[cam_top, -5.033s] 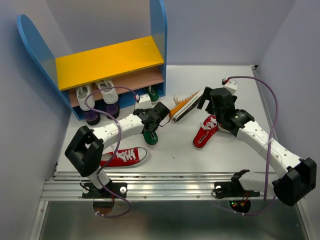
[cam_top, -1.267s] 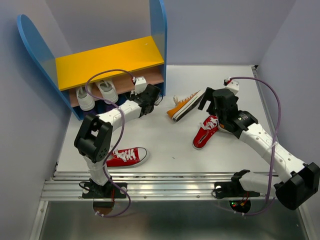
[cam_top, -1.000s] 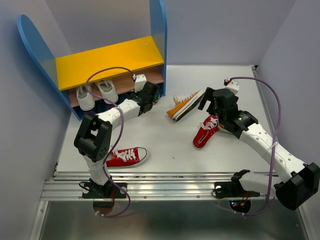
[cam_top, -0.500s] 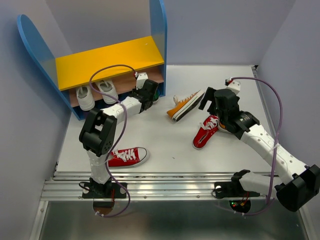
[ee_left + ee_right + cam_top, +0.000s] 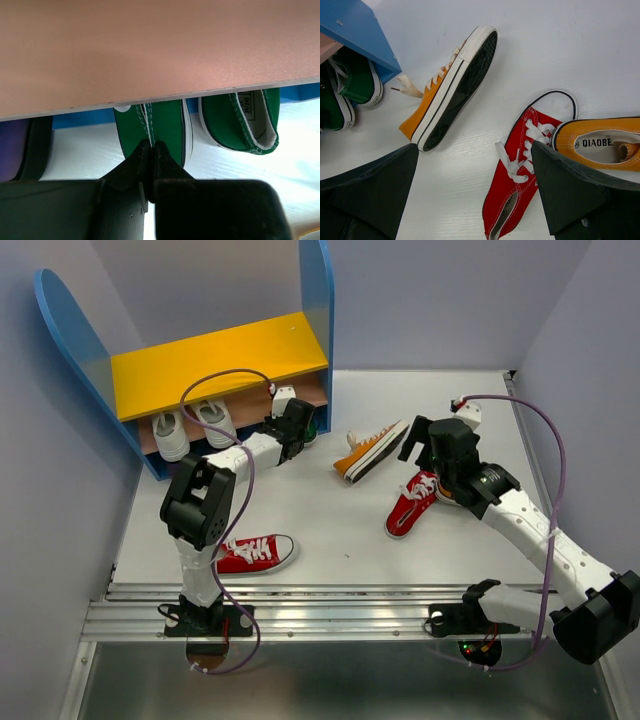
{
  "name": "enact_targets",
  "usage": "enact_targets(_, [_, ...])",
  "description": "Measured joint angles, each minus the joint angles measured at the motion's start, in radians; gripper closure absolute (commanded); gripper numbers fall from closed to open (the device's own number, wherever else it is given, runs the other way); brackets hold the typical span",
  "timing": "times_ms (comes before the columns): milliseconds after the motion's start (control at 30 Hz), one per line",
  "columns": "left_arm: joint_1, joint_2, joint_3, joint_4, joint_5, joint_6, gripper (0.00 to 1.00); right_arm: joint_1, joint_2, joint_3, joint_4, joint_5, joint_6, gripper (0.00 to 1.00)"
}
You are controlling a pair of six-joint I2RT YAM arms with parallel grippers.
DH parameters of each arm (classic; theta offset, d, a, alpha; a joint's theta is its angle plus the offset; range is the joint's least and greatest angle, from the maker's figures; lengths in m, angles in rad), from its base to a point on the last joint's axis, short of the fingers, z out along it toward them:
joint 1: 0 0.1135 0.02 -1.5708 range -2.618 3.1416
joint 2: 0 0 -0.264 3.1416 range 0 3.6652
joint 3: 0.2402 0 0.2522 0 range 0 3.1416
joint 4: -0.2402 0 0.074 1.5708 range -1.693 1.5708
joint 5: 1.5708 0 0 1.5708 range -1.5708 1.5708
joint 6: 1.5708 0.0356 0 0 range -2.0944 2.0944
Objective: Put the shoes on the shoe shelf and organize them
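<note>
- The shoe shelf [image 5: 62,325] fills the upper left of the overhead view. It has smooth rounded blue side panels, a flat yellow top board and a brownish-pink lower board [image 5: 150,45]. Two white shoes [image 5: 190,425] sit on the lower board with their heels outward.
- At lower left a red shoe [image 5: 250,553] of canvas with white laces lies on the white table [image 5: 330,540], near the left arm's base and well apart from the shelf.
- The left gripper [image 5: 150,150] is at the shelf's right end, under the lower board.
  - Its jaws are pressed almost together and appear to pinch the heel rim of a green shoe [image 5: 165,127].
  - That shoe lies straight ahead of the fingers. Its long axis is in line with them and its toe is tucked beneath the board.
  - A second green shoe [image 5: 240,120] stands parallel just beside it, to the right.
- At centre an orange shoe [image 5: 451,87] is tipped on its side, showing its dark tread and white rubber edge. In the right wrist view its long axis runs diagonally from lower left to upper right.
- To its right a second red shoe [image 5: 520,180] sits upright, with a second orange shoe [image 5: 600,142] against its side.
- The right gripper [image 5: 474,150] is spread wide and holds nothing.
  - The tipped orange shoe lies up and left of the gap between its fingers.
  - This arm is plainly the nearer one. A pick would likely need the wrist turned so the jaws close across the shoe's narrow width.
</note>
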Motion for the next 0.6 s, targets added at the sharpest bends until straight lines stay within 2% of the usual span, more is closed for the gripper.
enact_targets(600, [0.005,0.004,0.000,-0.016,-0.054,0.009,1.00,0.000,-0.006,0.000,0.000,0.000,0.005,0.00])
